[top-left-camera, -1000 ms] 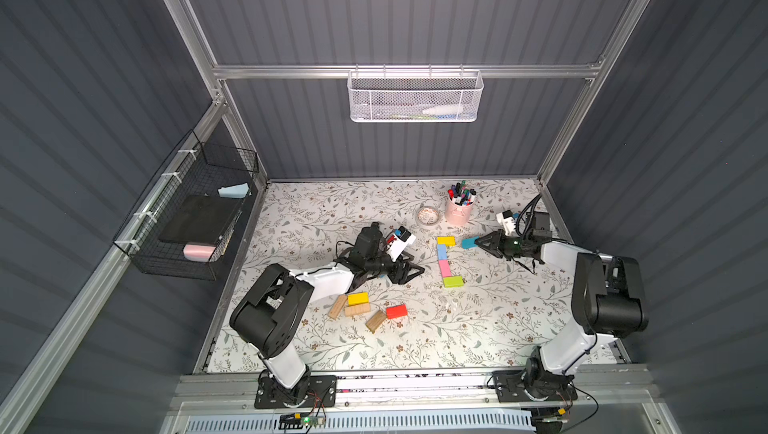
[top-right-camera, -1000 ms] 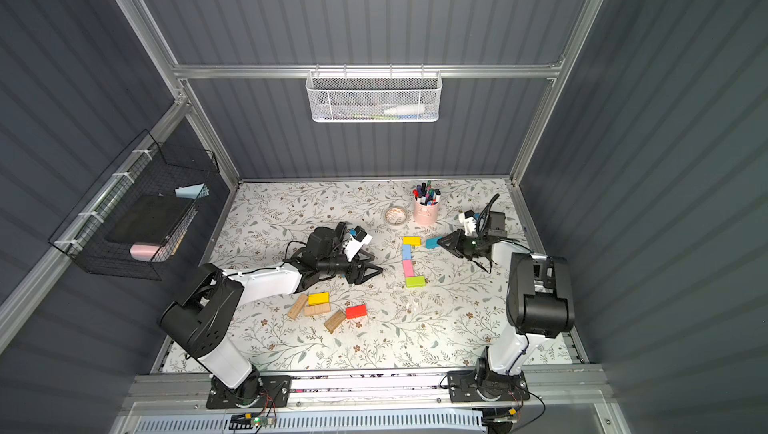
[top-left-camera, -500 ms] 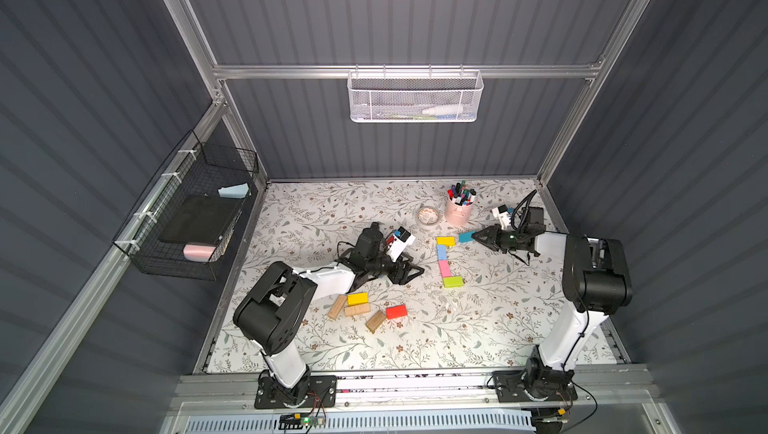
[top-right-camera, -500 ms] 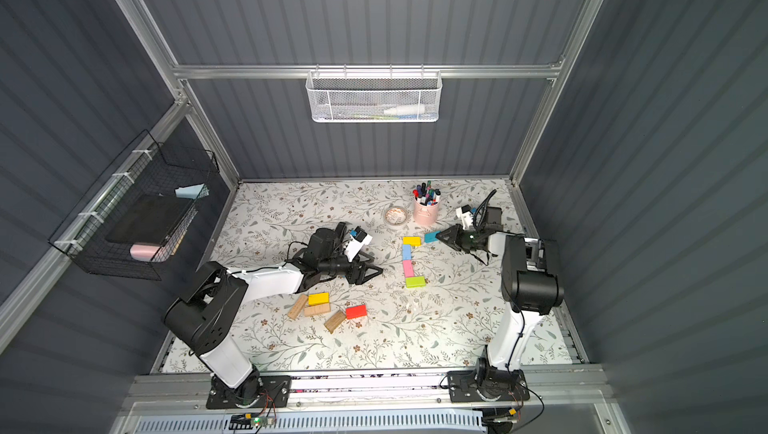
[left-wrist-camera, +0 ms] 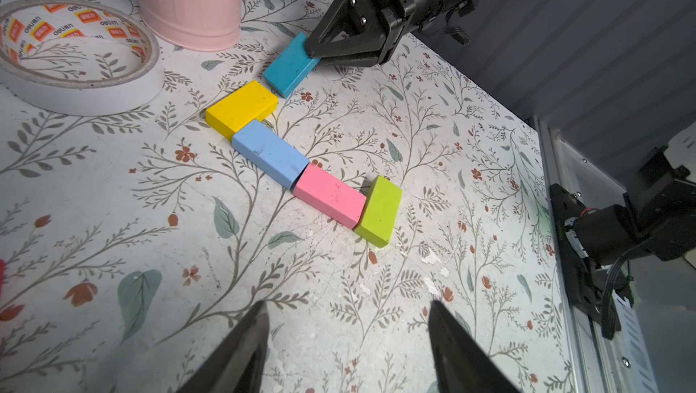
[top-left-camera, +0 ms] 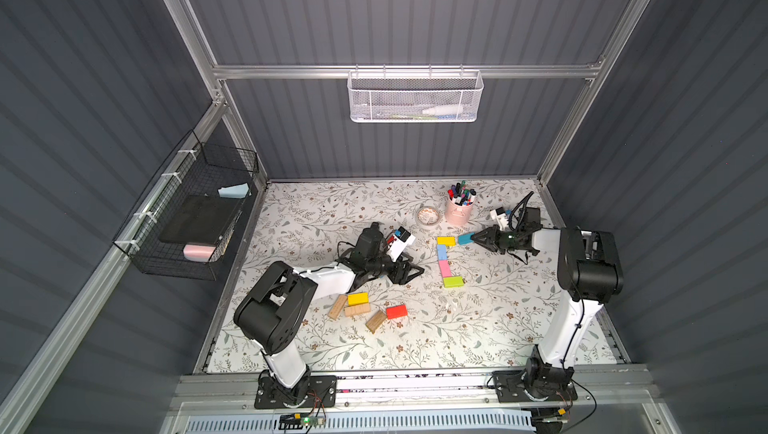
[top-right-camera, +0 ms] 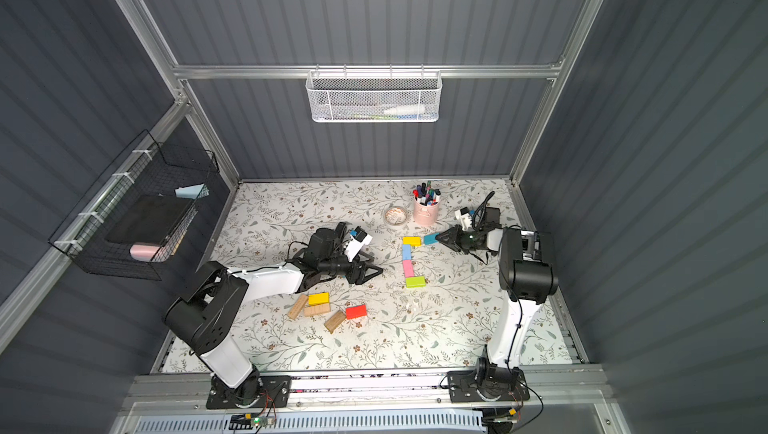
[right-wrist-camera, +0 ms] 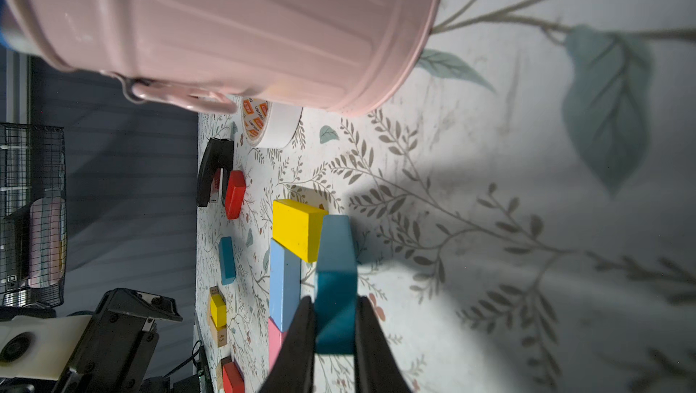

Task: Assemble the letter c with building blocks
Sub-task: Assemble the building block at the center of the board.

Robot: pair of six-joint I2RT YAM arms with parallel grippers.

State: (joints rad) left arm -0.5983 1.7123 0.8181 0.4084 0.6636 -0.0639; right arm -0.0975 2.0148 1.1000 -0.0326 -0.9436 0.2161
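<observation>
**Top views.** The right end effector (top-left-camera: 475, 239) lies low over the far right of the table (top-left-camera: 498, 319), clamped on the right end of the teal block (top-left-camera: 465, 239). The block points left, and its free end is just beside the right end of the yellow block (top-left-camera: 446, 240). From the yellow block a column runs toward the near side: light blue block (top-left-camera: 441, 252), pink block (top-left-camera: 444, 268), then the lime block (top-left-camera: 453, 281) laid crosswise and sticking out right. The left end effector (top-left-camera: 412, 277) sits left of the pink block and apart from it, jaws spread with nothing between them. Both top views show this layout.

**Left wrist.** The fingertips (left-wrist-camera: 252, 342) are wide apart over bare table. The column lies beyond them, out of contact. The teal block (left-wrist-camera: 290, 65) is gripped at the end away from the yellow block. Its free corner is beside the yellow block's corner; whether they touch, cannot tell.

**Right wrist.** The jaws are narrow, one on each broad face of the teal block (right-wrist-camera: 335, 251), which projects past the tips alongside the yellow block (right-wrist-camera: 297, 229). Whether it rests on the table, cannot tell. The pink cup (right-wrist-camera: 226, 25) stands close on the far side.
</observation>
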